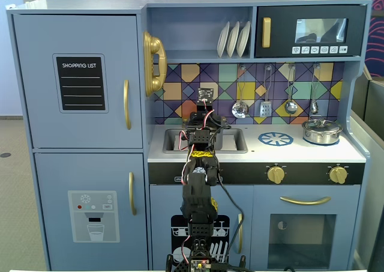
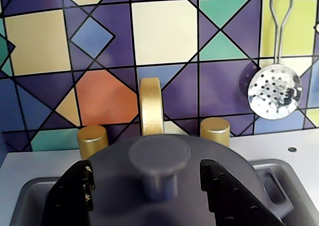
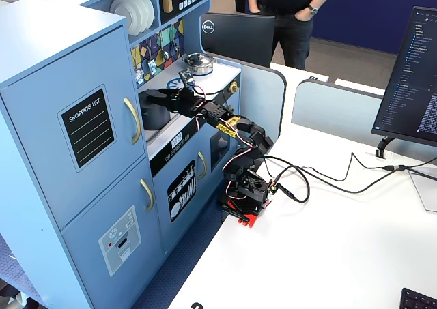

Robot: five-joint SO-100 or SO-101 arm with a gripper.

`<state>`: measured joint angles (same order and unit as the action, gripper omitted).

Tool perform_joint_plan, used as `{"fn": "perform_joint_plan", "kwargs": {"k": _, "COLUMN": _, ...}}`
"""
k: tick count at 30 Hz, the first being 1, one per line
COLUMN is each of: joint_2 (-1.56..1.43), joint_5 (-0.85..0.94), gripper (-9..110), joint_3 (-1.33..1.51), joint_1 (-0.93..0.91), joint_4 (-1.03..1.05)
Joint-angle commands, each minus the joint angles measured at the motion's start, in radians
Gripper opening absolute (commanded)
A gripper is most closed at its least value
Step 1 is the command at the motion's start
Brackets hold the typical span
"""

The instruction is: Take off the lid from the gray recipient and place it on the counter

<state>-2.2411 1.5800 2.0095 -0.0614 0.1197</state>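
In the wrist view the dark-gray lid (image 2: 227, 153) lies on the gray recipient, whose side handle (image 2: 273, 182) shows at the right. The recipient stands in the sink (image 2: 31, 196). My gripper (image 2: 145, 168) is open, with one black finger on each side of the lid's knob (image 2: 159, 155) and a gap to it on both sides. In a fixed view the arm hides the recipient, and the gripper (image 1: 201, 126) is over the sink (image 1: 233, 141). In another fixed view the gripper (image 3: 158, 96) is over the recipient (image 3: 154, 115). The white counter (image 1: 300, 151) carries a blue burner print (image 1: 276, 139).
A shiny silver pot (image 1: 322, 131) with its lid stands at the counter's right end, also in another fixed view (image 3: 199, 63). A gold tap (image 2: 151, 106) and two gold knobs stand just behind the recipient. Utensils (image 1: 240, 108) hang on the tiled back wall.
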Motion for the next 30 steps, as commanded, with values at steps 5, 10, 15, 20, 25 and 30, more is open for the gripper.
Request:
{"fn": "perform_joint_plan", "kwargs": {"k": 5, "joint_2": 0.14, "joint_5": 0.008, "gripper": 17, "joint_3": -0.121, "joint_1": -0.003, "joint_4": -0.083}}
{"fn": "perform_joint_plan", "kwargs": {"k": 10, "joint_2": 0.186, "joint_5": 0.018, "gripper": 14, "joint_3": -0.126, "joint_1": 0.0, "joint_4": -0.112}}
{"fn": "perform_joint_plan", "kwargs": {"k": 15, "joint_2": 0.209, "joint_5": 0.035, "gripper": 0, "joint_3": -0.146, "joint_1": 0.014, "joint_4": -0.132}}
{"fn": "perform_joint_plan", "kwargs": {"k": 20, "joint_2": 0.201, "joint_5": 0.028, "gripper": 0, "joint_3": -0.178, "joint_1": 0.017, "joint_4": -0.155}}
{"fn": "perform_joint_plan", "kwargs": {"k": 25, "joint_2": 0.16, "joint_5": 0.064, "gripper": 0, "joint_3": -0.265, "joint_1": 0.02, "joint_4": -0.118}}
{"fn": "perform_joint_plan", "kwargs": {"k": 30, "joint_2": 0.081, "joint_5": 0.084, "gripper": 0, "joint_3": -0.308, "joint_1": -0.041, "joint_4": -0.023}}
